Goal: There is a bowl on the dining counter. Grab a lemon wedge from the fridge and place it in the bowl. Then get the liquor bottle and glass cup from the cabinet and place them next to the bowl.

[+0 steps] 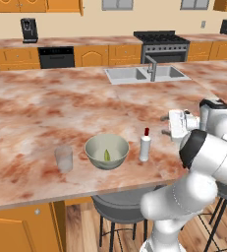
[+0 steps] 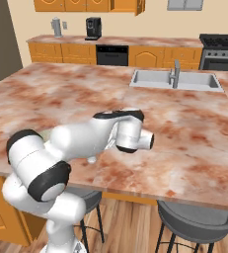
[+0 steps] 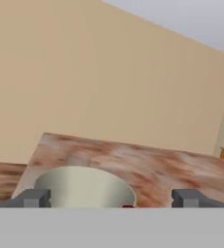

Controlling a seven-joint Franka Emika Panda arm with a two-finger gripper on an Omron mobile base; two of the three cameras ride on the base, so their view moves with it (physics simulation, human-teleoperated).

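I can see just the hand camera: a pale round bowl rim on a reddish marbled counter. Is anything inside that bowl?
Observer: Yes, a small yellow-green lemon wedge lies at the bottom of the pale grey-green bowl.
Operator: Is anything standing beside it that I can't see?
Observer: A clear glass cup stands upright on the reddish marbled counter, close to the bowl but apart from it, on the side away from the arm.

marbled counter (image 1: 46,108), glass cup (image 1: 64,158), bowl (image 1: 106,151), liquor bottle (image 1: 145,145)
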